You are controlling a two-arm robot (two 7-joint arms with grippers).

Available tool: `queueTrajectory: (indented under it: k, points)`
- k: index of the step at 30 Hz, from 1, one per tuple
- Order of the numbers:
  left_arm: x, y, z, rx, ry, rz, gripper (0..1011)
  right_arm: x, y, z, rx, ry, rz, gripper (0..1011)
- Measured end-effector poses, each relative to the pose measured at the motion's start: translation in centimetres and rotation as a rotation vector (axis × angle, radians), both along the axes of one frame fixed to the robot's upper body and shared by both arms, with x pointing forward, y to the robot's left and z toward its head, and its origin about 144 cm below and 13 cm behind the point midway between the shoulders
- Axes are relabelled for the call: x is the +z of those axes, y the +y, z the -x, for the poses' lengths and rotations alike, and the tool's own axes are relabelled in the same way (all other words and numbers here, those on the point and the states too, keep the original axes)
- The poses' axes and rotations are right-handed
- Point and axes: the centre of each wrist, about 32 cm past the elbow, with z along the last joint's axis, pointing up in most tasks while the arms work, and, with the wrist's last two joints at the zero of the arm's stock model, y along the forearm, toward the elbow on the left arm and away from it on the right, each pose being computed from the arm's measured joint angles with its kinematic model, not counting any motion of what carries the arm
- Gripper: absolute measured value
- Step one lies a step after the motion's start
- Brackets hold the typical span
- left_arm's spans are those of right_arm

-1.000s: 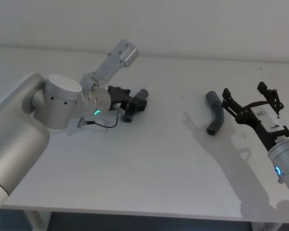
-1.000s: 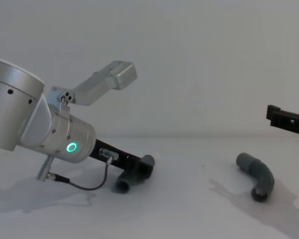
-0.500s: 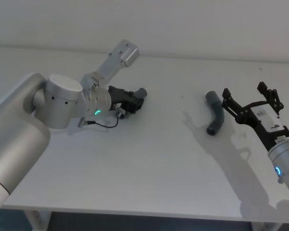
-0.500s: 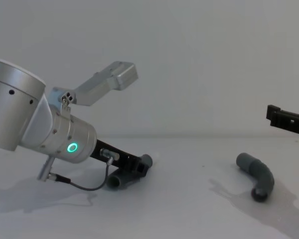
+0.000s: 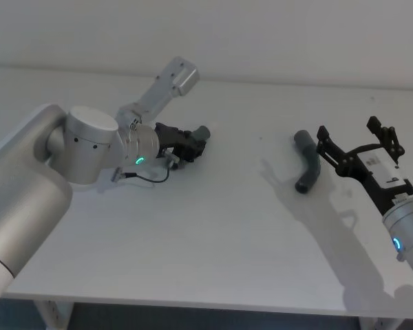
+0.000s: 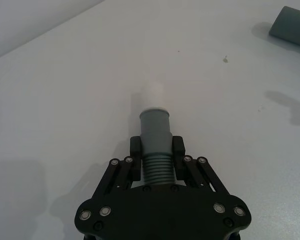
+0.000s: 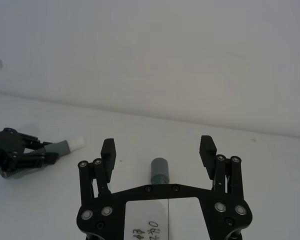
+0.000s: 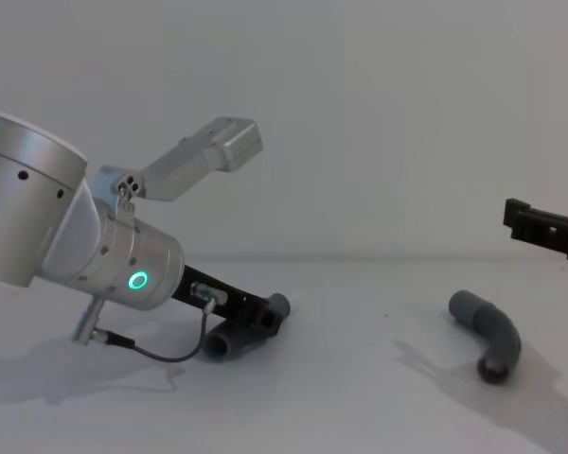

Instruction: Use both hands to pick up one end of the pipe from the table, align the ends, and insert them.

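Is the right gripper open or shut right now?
Open. The right gripper holds nothing, its fingers wide apart; the bent pipe lies free on the table.

Bright, even, diffuse light from above, slightly from my right. White surface almost merges with pale wall; edge between them faint. Shadows soft, grey, blurred at edges: long streak from my right arm spreads over surface toward centre in head view; another lies beneath my left fingers in wrist view. Pale tip of pipe nearly washed out against white. Green ring on my left wrist glows. Chest view greyer, dimmer.
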Motion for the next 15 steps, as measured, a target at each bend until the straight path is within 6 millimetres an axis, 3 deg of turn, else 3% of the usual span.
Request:
queueTrajectory:
  k: [15]
  points:
    - [0.0,0.0,0.0,0.000,0.001,0.000,354,0.6,0.0,-1.5,0.099,0.048,0.078,1001]
